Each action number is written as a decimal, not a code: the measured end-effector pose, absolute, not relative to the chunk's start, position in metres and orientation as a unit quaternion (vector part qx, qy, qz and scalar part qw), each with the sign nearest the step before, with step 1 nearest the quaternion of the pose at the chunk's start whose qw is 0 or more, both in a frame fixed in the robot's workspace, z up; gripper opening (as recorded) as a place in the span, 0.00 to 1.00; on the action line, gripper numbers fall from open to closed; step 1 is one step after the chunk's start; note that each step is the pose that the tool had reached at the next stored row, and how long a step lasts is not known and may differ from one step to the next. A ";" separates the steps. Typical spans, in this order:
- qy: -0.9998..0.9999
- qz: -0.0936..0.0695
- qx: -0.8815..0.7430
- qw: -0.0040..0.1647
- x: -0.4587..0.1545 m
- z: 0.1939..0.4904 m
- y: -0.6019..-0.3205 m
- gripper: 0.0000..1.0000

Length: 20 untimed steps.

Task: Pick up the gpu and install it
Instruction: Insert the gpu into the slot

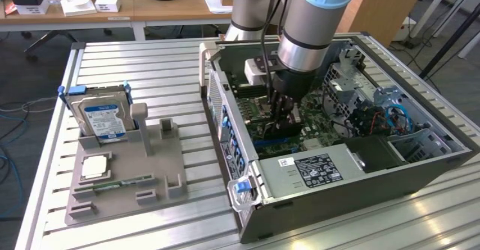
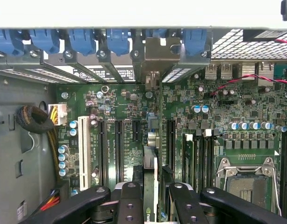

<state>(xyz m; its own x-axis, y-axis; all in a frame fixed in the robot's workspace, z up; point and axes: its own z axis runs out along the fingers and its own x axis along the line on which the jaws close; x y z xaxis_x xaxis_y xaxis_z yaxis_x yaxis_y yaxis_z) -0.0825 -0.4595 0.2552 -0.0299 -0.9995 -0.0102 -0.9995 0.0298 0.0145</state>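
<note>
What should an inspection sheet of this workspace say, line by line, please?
surface: slatted metal table, bearing an open computer case and a grey holder tray.
job's things: gpu held edge-on over the motherboard slots, inside the case; whether it is seated cannot be told.
clutter: hard drive, memory stick and square silver chip on the tray.
grippers: tool shut on the gpu, fingers on either side.
cables: blue cables in the case; braided bundle beside the board.
surroundings: wooden desk with small boxes; loose cables on the floor.
</note>
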 end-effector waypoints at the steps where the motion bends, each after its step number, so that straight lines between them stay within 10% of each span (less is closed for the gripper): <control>1: -0.718 -0.009 0.696 0.001 -0.083 0.255 -0.459 0.26; 20: -0.715 -0.009 0.699 0.001 -0.083 0.255 -0.459 0.26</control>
<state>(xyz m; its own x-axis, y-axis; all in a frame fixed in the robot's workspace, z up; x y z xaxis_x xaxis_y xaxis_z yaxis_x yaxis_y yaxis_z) -0.0825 -0.4595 0.2551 -0.0222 -0.9997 -0.0102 -0.9997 0.0221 0.0145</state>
